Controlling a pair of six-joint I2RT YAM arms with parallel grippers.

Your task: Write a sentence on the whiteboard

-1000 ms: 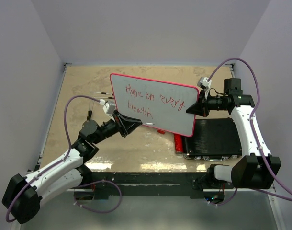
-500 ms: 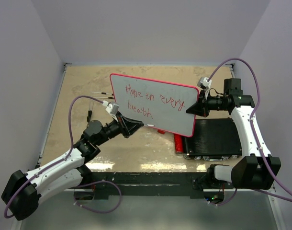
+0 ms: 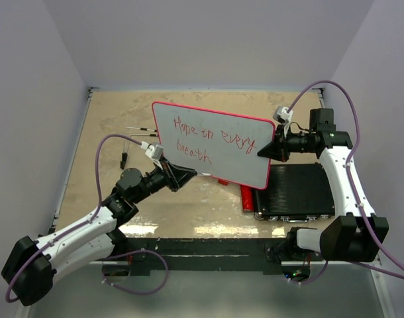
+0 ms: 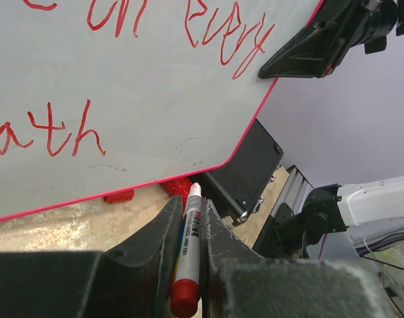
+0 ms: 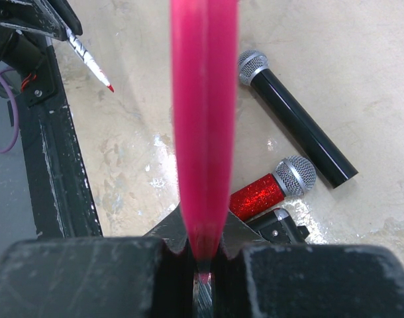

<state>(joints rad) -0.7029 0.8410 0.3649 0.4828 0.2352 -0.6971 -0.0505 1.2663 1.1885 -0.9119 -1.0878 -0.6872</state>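
The whiteboard [image 3: 218,126], white with a thin red frame, is held tilted above the table. My right gripper [image 3: 266,150] is shut on its right edge; in the right wrist view that red edge [image 5: 203,99] runs straight up from the right gripper [image 5: 203,250]. The sentence [image 3: 212,138] in red handwriting reads "Hope in every breath" over two lines, partly seen in the left wrist view [image 4: 222,33]. My left gripper [image 4: 191,202] is shut on a red-capped white marker [image 4: 189,238]. The marker's tip sits just below the board's lower edge [image 4: 122,189], apart from it.
A black ribbed case [image 3: 301,191] lies under the board's right end. A red glitter microphone [image 5: 268,192] and a black microphone [image 5: 295,119] lie on the tan table beside it. A small red cap [image 4: 119,196] lies under the board. Thin black pens [image 3: 141,129] lie at left.
My left arm has shifted slightly, with the marker staying near the board's lower edge. The right arm and the whiteboard have not moved.
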